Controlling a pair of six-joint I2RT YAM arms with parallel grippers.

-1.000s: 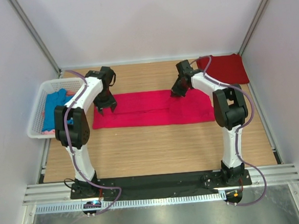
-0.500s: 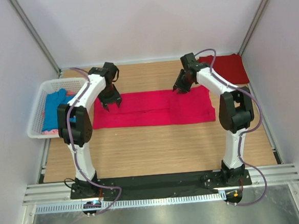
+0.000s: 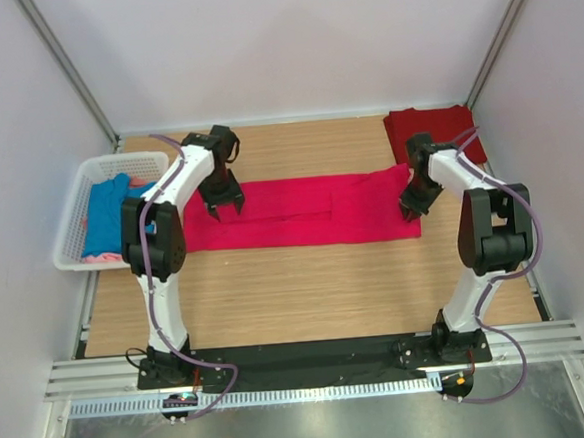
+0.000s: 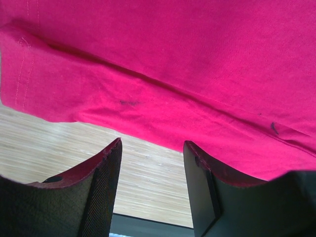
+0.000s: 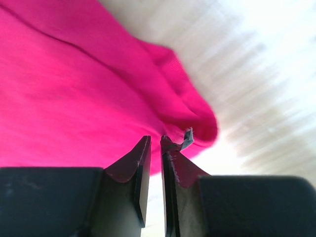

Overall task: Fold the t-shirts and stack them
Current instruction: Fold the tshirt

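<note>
From above, the bright pinkish-red t-shirt (image 3: 301, 210) lies as a long folded band across the middle of the tabletop (image 3: 307, 288); my left fingers (image 3: 216, 210) hang over its left end, my right fingers (image 3: 411, 207) at its right end; the darker red t-shirt (image 3: 436, 131) lies beyond that right end, in the far corner; left of the band, the white basket (image 3: 70, 235) holds the blue t-shirt (image 3: 106, 217) and the pale pink t-shirt (image 3: 94, 259).

From my left wrist, my left fingers (image 4: 101, 173) stand well apart with nothing between them, above the band's hemmed edge.

From my right wrist, my right fingers (image 5: 133, 163) are all but closed, a thin slit left, at a rumpled corner of the band; whether any cloth is caught I cannot tell.
</note>
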